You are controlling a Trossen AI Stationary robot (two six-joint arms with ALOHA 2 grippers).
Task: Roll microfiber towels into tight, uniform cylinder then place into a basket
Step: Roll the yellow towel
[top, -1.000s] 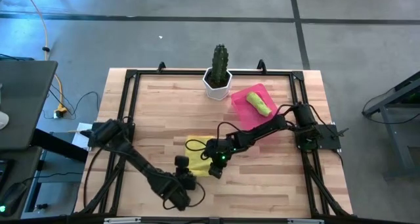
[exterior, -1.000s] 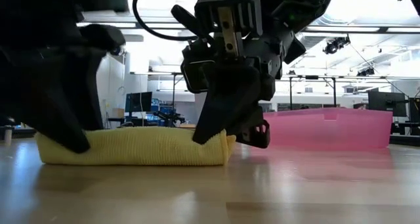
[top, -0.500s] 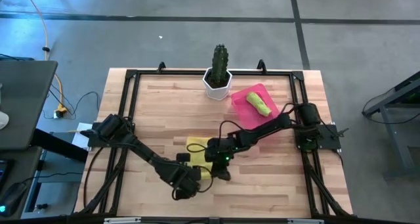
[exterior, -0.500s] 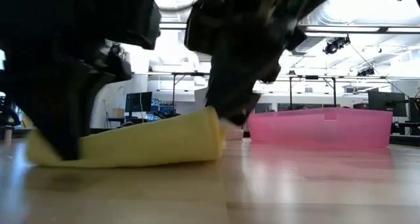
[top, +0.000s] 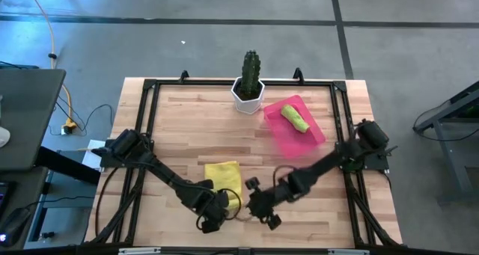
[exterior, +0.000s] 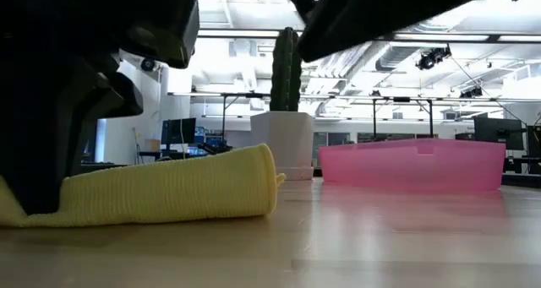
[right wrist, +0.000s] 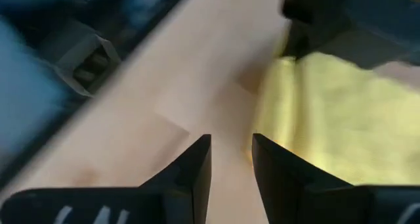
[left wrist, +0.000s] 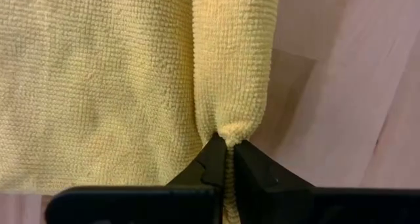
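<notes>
Left gripper (left wrist: 225, 159) clamped on the end of the yellow towel's (top: 223, 176) rolled edge, apparently to anchor the roll near the table's front; green towel (top: 296, 119) already in the basket (top: 314, 133). Right gripper (top: 260, 203), a second ago pressing the roll, now clear of it beside the towel, fingers (right wrist: 195, 165) apart and empty.

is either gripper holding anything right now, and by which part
The left gripper is shut on the yellow towel, pinching the end of its rolled edge. The right gripper is open and holds nothing.
</notes>
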